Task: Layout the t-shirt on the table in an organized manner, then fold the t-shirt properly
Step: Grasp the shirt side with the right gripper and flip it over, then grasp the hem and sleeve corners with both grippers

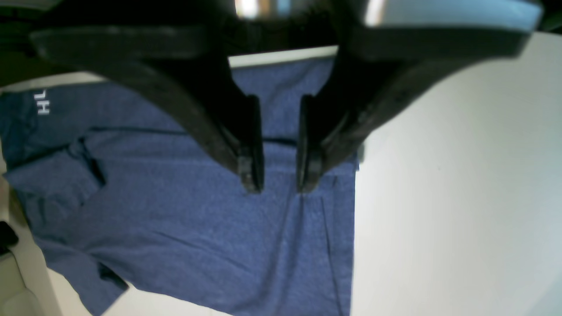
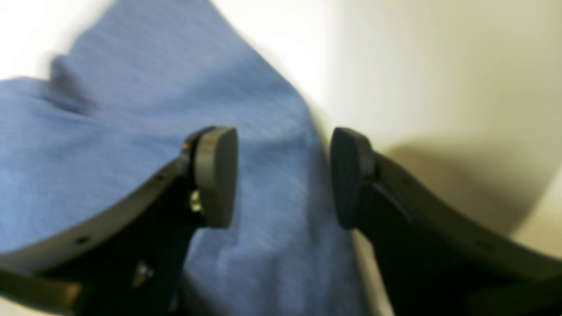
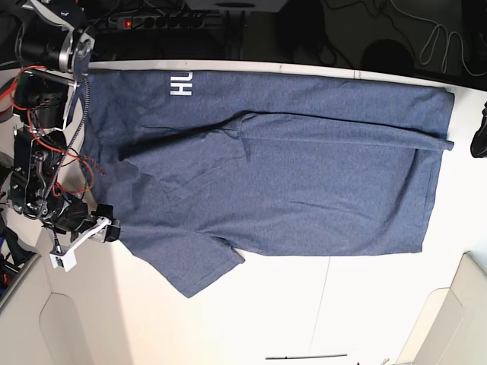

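The navy-blue t-shirt [image 3: 304,182] lies spread across the off-white table [image 3: 304,312], collar end to the left, with white letters [image 3: 182,85] near the far edge. Its far side is folded inward along a long crease, and one sleeve [image 3: 199,270] sticks out toward the front. At the shirt's left edge my right gripper [image 3: 105,230] stands open. In the right wrist view its pads [image 2: 215,175] are wide apart over the cloth [image 2: 131,153], gripping nothing. My left gripper [image 1: 279,177] hovers over the hem end [image 1: 263,228], jaws slightly apart and empty. It shows dark at the right edge in the base view [image 3: 479,135].
Cables and a power strip [image 3: 175,21] lie on the dark floor behind the table's far edge. The right arm's wiring and frame [image 3: 38,152] stand along the table's left side. Pale rounded shapes [image 3: 449,319] sit at the front corners. A thin seam [image 3: 323,304] crosses the tabletop.
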Controlling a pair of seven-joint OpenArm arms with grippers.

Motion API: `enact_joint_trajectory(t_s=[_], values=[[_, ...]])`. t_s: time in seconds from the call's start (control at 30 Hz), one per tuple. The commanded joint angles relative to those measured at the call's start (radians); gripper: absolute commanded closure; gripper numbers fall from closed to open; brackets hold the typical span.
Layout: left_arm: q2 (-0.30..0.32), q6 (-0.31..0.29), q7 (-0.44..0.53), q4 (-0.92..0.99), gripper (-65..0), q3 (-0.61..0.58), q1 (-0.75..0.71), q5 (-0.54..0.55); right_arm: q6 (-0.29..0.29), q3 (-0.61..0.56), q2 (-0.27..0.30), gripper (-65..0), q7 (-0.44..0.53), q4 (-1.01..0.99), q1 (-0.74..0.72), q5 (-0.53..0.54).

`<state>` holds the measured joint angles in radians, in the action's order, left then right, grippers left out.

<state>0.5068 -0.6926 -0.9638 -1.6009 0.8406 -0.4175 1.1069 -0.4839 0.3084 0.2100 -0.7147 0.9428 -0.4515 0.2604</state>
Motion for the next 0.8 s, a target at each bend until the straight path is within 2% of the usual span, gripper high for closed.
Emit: enact_joint_trajectory(t_s=[0.0, 0.13, 0.27, 0.47, 0.63, 0.77], values=[[0.023, -0.006, 0.026, -0.014, -16.6, 0.010, 0.002, 0.017, -0.026, 0.006, 0.035, -33.7, 0.019, -0.032, -0.037, 0.035], [0.023, -0.006, 0.041, -0.014, -16.6, 0.010, 0.002, 0.017, -0.056, 0.007, 0.114, -33.7, 0.019, -0.141, -0.052, 0.126], [0.023, -0.006, 0.047, -0.014, -16.6, 0.010, 0.005, 0.018, -0.067, 0.008, 0.144, -33.7, 0.019, -0.159, -0.049, 0.125], [0.023, -0.006, 0.047, -0.014, -16.6, 0.010, 0.038, 0.017, -0.085, 0.008, 0.089, -33.7, 0.072, -0.260, -0.050, 0.119], [0.023, -0.006, 0.047, -0.014, -16.6, 0.010, 0.044, 0.017, -0.089, 0.008, 0.018, -33.7, 0.140, -0.300, -0.050, 0.031], [0.023, -0.006, 0.047, -0.014, -16.6, 0.010, 0.044, 0.015, -0.089, 0.008, -0.003, -33.6, 0.148, -0.300, -0.053, 0.036]])
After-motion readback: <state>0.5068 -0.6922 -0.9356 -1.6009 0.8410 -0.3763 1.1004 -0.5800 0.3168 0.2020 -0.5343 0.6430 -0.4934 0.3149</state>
